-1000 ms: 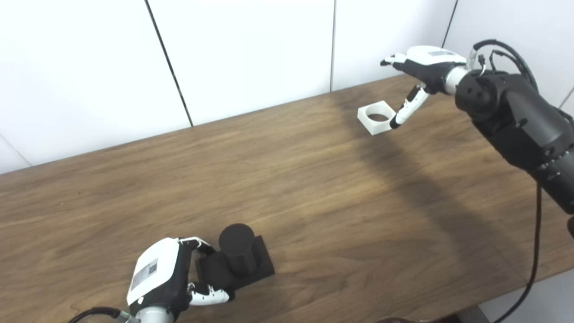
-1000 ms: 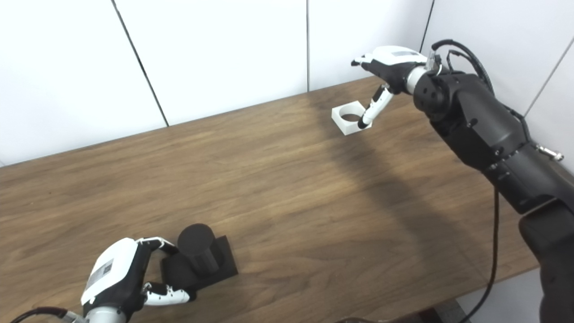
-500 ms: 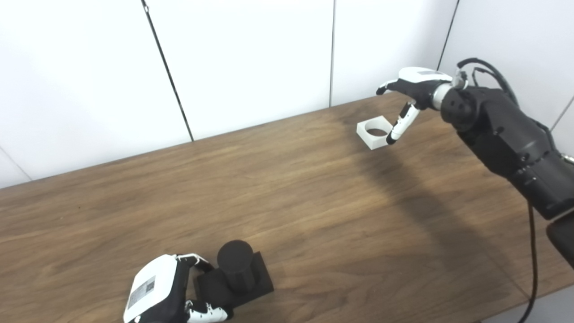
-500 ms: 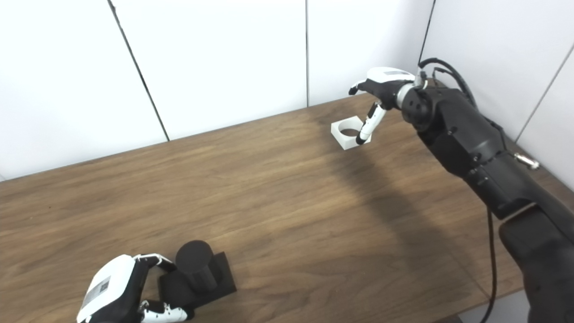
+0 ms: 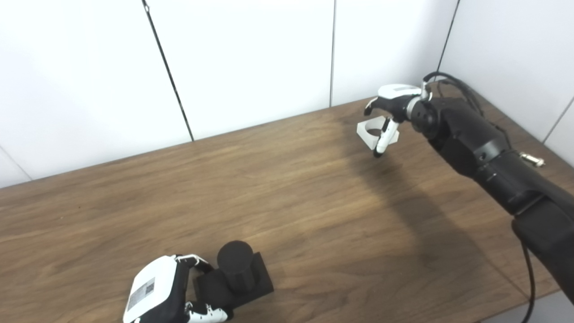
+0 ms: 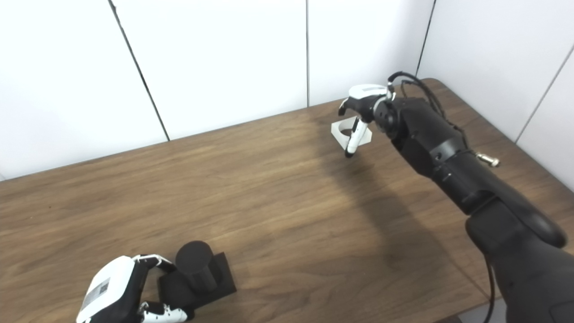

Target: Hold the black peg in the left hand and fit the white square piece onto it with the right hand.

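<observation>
1. Wooden table point(image 5: 314, 193): black peg point(image 5: 234, 261) upright on its square base near the front edge, left hand point(image 5: 157, 294) clasping the base.
2. White square piece point(image 5: 374, 133) at the far right; right hand point(image 5: 389, 107) over it, fingers straddling it, grip unconfirmed.
3. Piece looks rigid, light, thin-walled: pinch opposite outer walls.

left hand point(image 5: 157, 296): cut off by bottom edge | white square piece point(image 5: 370, 133): partly hidden by right hand point(image 5: 391, 107) (grasp unclear)

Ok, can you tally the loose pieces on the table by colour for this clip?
Black: 1, the black peg on its square base, gripped by the left robot hand.
White: 1, the white square piece, under the right robot hand.
Total: 2
</observation>
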You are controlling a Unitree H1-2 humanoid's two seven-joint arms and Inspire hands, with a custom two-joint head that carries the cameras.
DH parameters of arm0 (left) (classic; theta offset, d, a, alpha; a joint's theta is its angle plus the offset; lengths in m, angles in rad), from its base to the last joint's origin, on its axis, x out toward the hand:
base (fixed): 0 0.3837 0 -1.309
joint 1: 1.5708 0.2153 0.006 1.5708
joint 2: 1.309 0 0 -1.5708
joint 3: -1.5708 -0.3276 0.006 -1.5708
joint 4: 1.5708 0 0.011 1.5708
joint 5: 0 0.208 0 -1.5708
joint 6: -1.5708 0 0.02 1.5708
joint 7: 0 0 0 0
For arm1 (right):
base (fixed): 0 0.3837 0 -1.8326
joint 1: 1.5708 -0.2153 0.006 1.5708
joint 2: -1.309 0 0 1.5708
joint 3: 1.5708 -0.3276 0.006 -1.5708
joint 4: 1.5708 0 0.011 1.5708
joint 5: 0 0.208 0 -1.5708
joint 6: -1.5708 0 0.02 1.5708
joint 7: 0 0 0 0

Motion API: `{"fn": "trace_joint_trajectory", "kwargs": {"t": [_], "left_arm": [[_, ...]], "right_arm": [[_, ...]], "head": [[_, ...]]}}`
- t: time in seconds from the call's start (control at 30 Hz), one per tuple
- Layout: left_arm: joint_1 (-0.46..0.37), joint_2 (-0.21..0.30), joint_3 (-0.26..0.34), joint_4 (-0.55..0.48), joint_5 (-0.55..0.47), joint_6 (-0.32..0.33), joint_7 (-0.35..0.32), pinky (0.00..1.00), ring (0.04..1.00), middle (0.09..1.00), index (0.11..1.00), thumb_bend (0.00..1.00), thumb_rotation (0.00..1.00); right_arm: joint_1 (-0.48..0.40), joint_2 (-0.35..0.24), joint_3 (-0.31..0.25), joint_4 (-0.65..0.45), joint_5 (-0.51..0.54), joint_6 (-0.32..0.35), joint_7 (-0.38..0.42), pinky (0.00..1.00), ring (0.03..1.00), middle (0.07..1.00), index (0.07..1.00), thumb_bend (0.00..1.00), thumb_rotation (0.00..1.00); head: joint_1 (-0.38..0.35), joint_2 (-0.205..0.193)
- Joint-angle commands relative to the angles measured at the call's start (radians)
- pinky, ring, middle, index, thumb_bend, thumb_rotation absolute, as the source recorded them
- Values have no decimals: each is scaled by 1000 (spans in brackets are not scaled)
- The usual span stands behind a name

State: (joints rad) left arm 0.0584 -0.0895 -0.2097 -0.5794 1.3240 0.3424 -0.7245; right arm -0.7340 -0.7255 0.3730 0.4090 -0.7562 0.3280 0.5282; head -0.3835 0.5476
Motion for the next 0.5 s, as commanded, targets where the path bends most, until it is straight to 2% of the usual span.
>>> {"fn": "trace_joint_trajectory", "kwargs": {"t": [0.0, 0.47], "left_arm": [[10, 8, 3, -21, 17, -5, -16, 965, 920, 797, 483, 523, 50], [18, -5, 7, -42, 10, -6, -40, 960, 922, 802, 483, 523, 49]], "right_arm": [[-76, -19, -8, -4, -17, -18, -23, 1000, 1000, 955, 866, 996, 258], [-90, -27, 0, 28, -25, 0, -4, 1000, 1000, 963, 848, 965, 223]], "head": [[0, 1], [8, 23]]}}
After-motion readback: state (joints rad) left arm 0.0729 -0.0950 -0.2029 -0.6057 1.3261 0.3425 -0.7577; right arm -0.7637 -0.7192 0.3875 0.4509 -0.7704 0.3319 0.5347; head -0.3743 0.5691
